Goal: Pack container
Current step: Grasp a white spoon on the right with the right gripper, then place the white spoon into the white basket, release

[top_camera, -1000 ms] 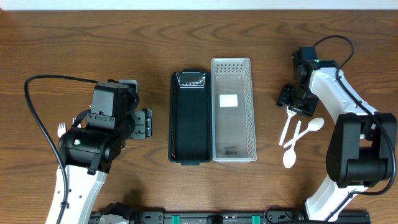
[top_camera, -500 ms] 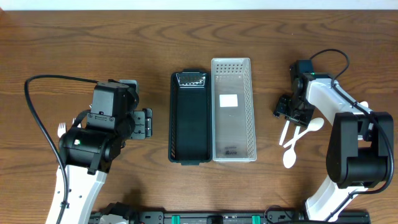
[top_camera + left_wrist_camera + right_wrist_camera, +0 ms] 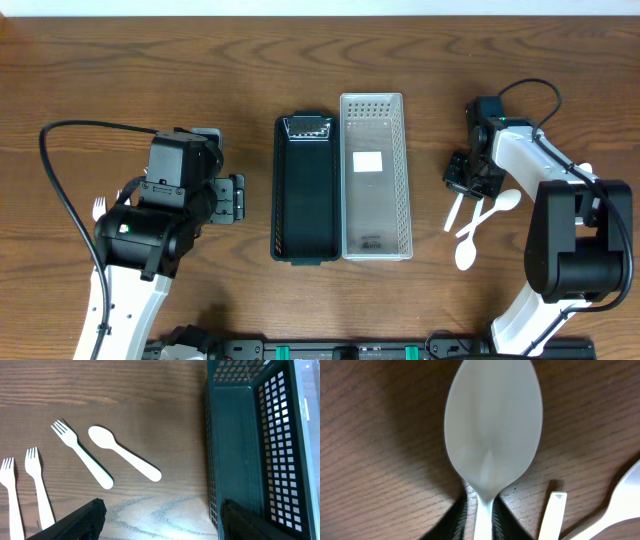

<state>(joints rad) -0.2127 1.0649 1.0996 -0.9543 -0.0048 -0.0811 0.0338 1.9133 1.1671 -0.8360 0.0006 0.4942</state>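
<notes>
Brown wood-grain table (image 3: 200,60) is seen beneath everything. The right gripper (image 3: 479,515) is closing on the thin neck of a white spoon (image 3: 492,425). The spoon's long axis is set straight out from the jaws, with the bowl pointed away from them. The left gripper (image 3: 160,525) is held wide open and empty, and the dark basket (image 3: 250,435) is seen just beyond one jaw.
</notes>
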